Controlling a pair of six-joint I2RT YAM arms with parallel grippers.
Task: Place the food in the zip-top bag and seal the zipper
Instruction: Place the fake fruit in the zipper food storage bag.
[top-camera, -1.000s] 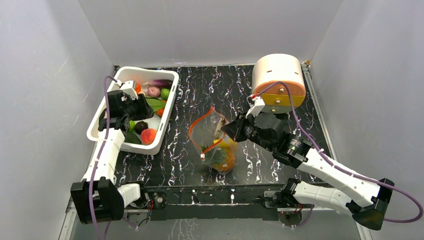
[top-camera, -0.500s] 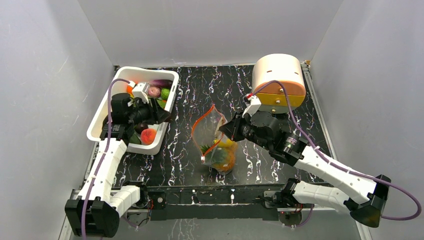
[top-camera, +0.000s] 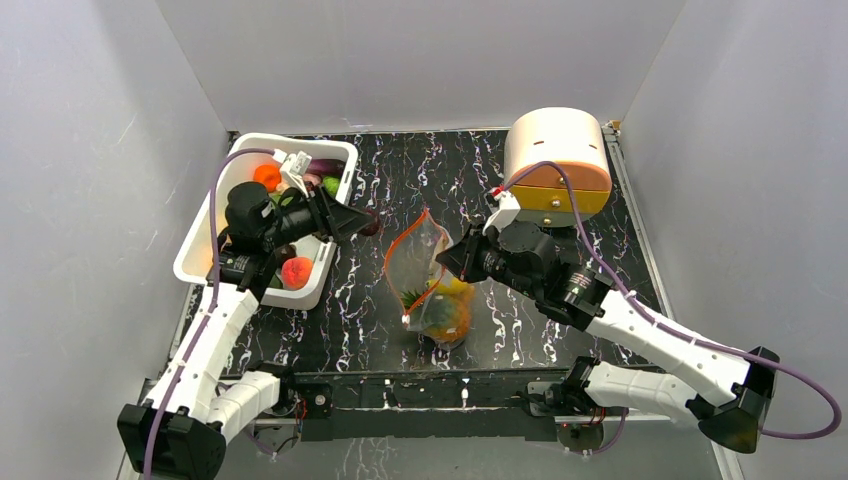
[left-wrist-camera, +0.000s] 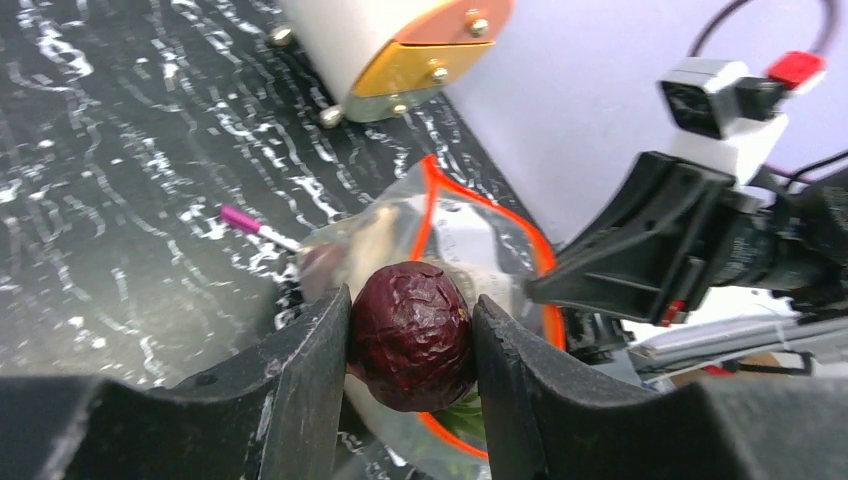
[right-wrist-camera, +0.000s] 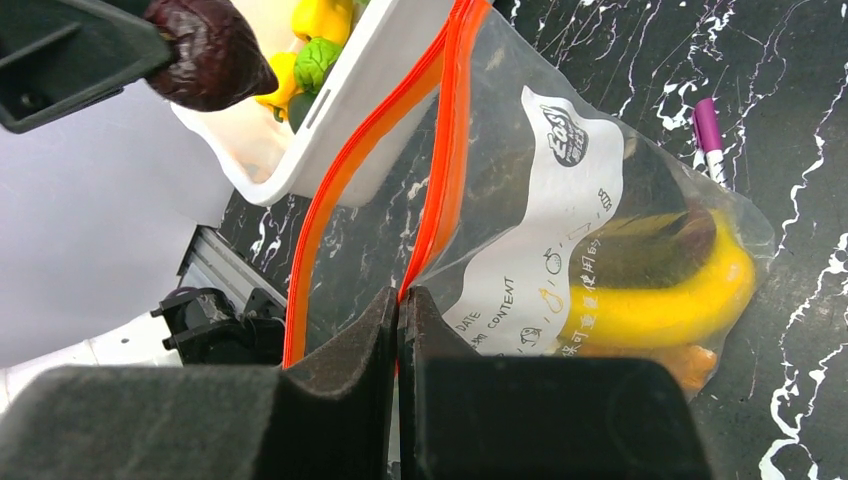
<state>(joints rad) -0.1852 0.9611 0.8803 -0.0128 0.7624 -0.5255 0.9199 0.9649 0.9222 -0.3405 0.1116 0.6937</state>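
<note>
Barely visible from the top, the wrinkled dark-red fruit (left-wrist-camera: 412, 335) shows plainly in the left wrist view, clamped between the half-spread left fingers (left-wrist-camera: 300, 370), with the zip-top bag (left-wrist-camera: 470, 240) mouth just beyond their tips. The right wrist view shows the right fingers (right-wrist-camera: 350, 400) pinched tight on the zipper (right-wrist-camera: 445, 150), with yellow food (right-wrist-camera: 680, 300) bagged beyond them.

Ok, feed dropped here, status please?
Right fingers pinch orange-red zipper strip of clear plastic zip-top bag, mouth open. Left fingers grip wrinkled dark-red toy fruit, short of bag. Nothing between.

We count two grippers, the left gripper (left-wrist-camera: 411, 318) and right gripper (right-wrist-camera: 400, 305); one bag (top-camera: 415, 255); one tub (top-camera: 270, 137), upper left; one round box (top-camera: 557, 145), upper right; one pen (right-wrist-camera: 708, 130); one dark fruit (left-wrist-camera: 412, 335). The other food (top-camera: 296, 272) is too piled to count.
</note>
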